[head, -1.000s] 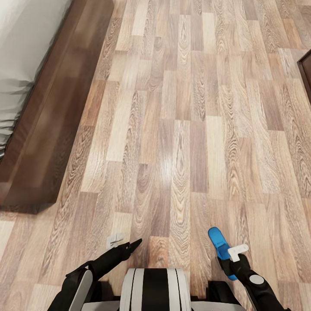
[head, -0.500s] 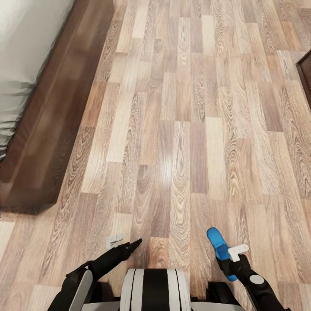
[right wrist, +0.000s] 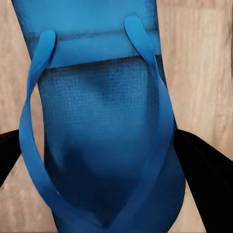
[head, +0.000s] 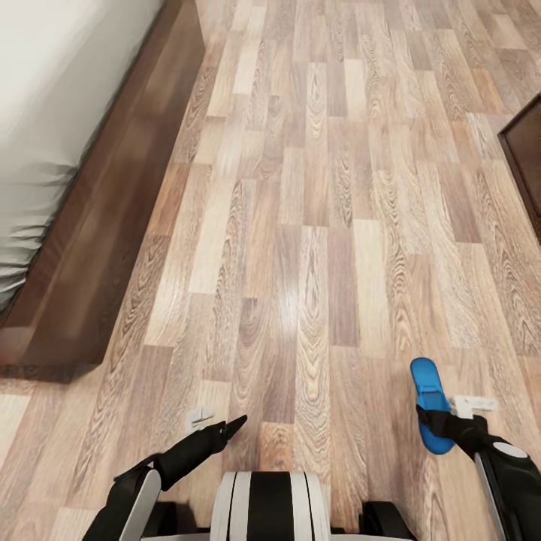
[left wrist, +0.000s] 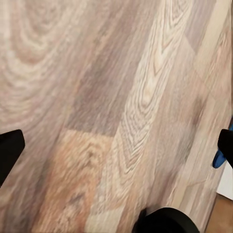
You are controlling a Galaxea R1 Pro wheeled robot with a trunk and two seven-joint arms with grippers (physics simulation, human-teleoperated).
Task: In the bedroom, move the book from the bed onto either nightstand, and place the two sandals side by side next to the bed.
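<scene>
My right gripper point(head: 439, 422) is shut on one bright blue sandal point(head: 428, 383), held low over the wood floor at the lower right of the head view. In the right wrist view the sandal point(right wrist: 97, 121) lies top side up, showing its blue straps, with a black finger point(right wrist: 204, 170) pressing on each side. My left gripper point(head: 229, 428) hangs open over bare floor at the lower left, its fingertips point(left wrist: 9, 150) spread wide apart. The bed point(head: 98, 225), with its dark brown frame and grey mattress, runs along the left. The book is out of view.
Light wood-plank floor point(head: 315, 225) stretches ahead between the bed and a dark brown piece of furniture point(head: 526, 150) at the right edge; I cannot tell whether that is a nightstand. My white and black trunk point(head: 270, 503) sits at the bottom centre.
My right arm has swung to the right with the sandal in it. The head view has shifted a little, showing more of the bed and the dark furniture. The left arm has not moved.
</scene>
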